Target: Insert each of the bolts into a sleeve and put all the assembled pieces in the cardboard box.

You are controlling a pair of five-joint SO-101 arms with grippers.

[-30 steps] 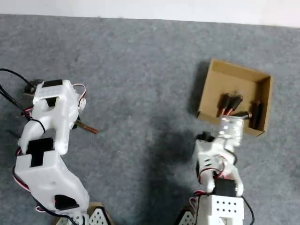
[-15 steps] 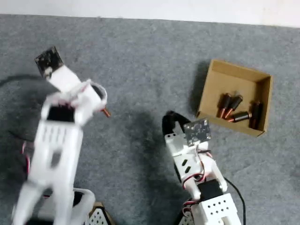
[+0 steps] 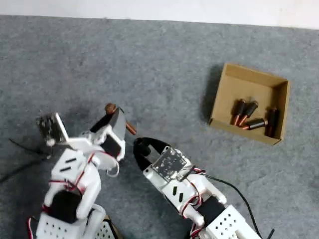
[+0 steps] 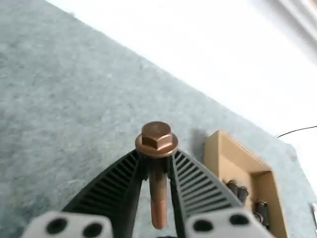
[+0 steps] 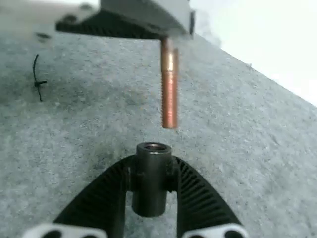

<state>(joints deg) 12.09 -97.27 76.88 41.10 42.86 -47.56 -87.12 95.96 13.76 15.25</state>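
The left pincer (image 4: 157,163) is clamped on a copper bolt (image 4: 157,198), gripping the shaft just under the hexagonal head, so that the head sits above the black ribbed fingers (image 4: 124,183) and the threaded end sticks out past them. The right pincer (image 5: 151,171) is closed around a dark sleeve (image 5: 151,186), which stands upright between its fingers with the open mouth facing the bolt. In the right wrist view the bolt's threaded tip hangs just above that mouth, roughly in line with it but apart from it, with a strip of grey bench showing in the gap. From the high view both arms meet near the front middle of the bench (image 3: 164,64). There the left arm's pincer carries the bolt at a slant, head away from the right arm, and its tip points toward the right pincer, which is close beside it. The cardboard box (image 3: 251,84) sits well apart on the right side of the bench. Inside it, dark assembled pieces (image 3: 244,110) with copper ends lie near its front wall.
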